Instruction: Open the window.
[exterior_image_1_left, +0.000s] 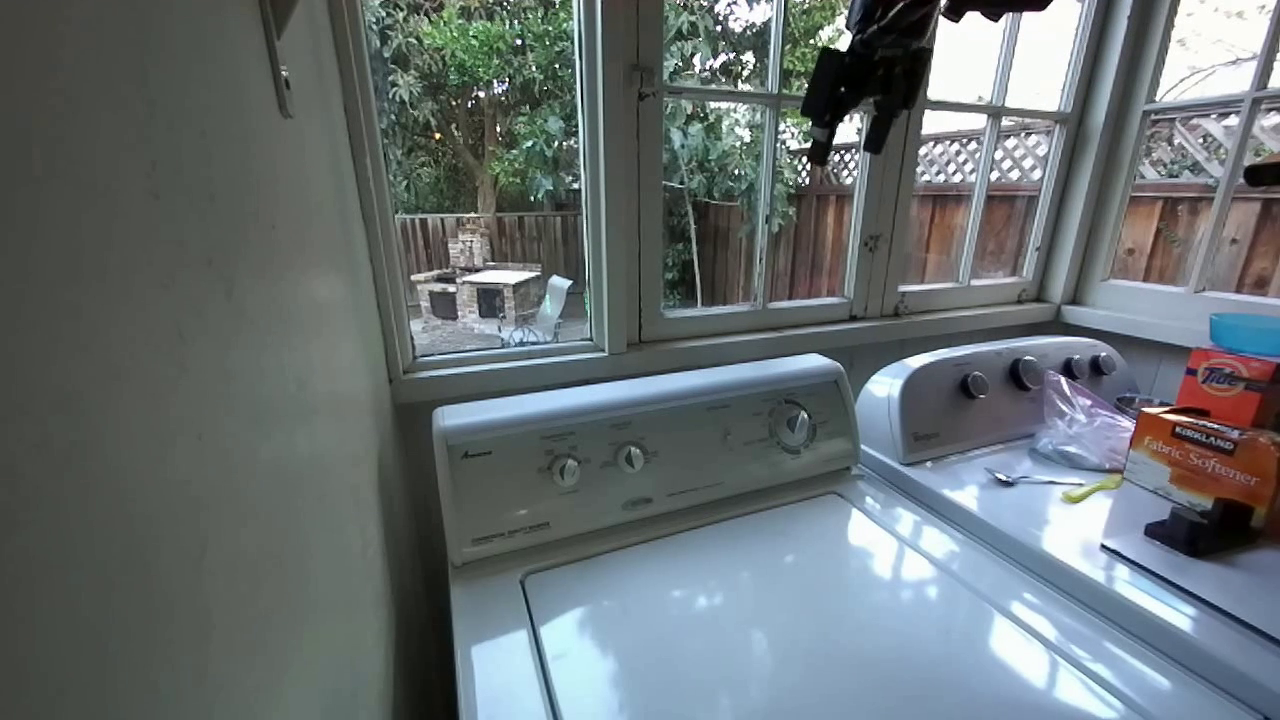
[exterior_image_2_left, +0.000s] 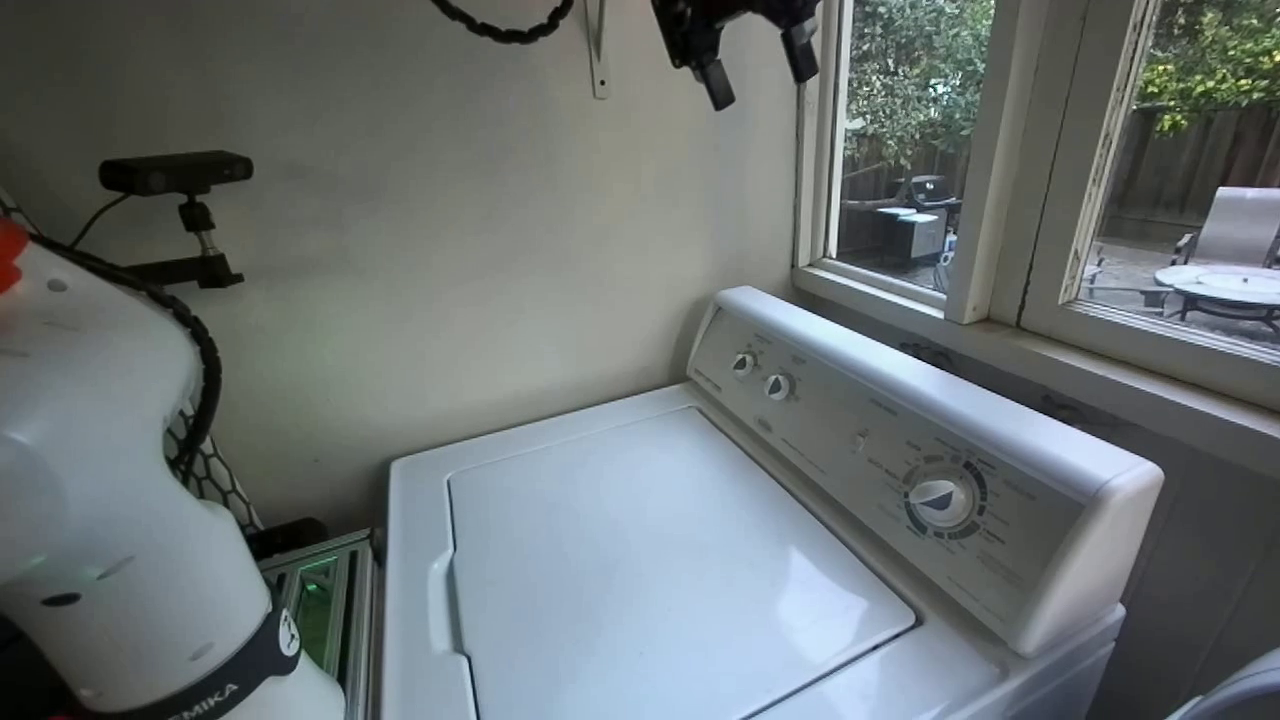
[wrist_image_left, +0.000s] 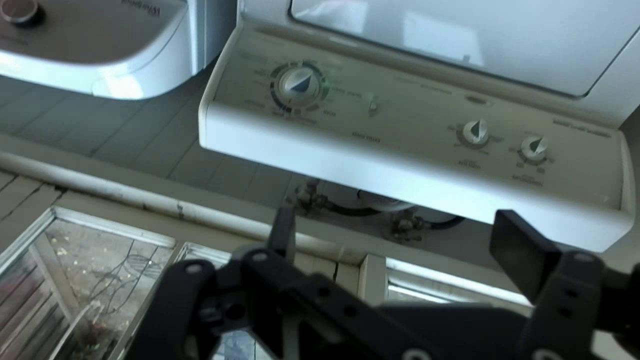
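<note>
Pale walls (exterior_image_2_left: 450, 220) enclose your laundry corner, where the fingers (wrist_image_left: 522, 255) stand wide apart. Well below them sits the washer (exterior_image_1_left: 750, 600); in the gap between them, your wrist view brings up dark hoses (wrist_image_left: 350, 210) behind its control panel (exterior_image_1_left: 690, 450), which you cannot make out in either exterior view. Behind the fingers in an exterior view stands the window (exterior_image_1_left: 769, 190), closed by its look and partly covered by them; how near they are, you cannot tell. Where you see the white robot arm (exterior_image_2_left: 130, 450), low to the fingers' left in an exterior view, only a lower part of the window shows, to their right. Farther off, low to their right in an exterior view, a second machine (exterior_image_1_left: 990, 515) carries an orange fabric softener box (exterior_image_1_left: 1200, 460), a Tide box (exterior_image_1_left: 1225, 385) and a spoon (exterior_image_1_left: 1040, 480), things seen in that view alone. Farthest behind the fingers, outdoors, runs a wooden fence (exterior_image_1_left: 930, 235).
</note>
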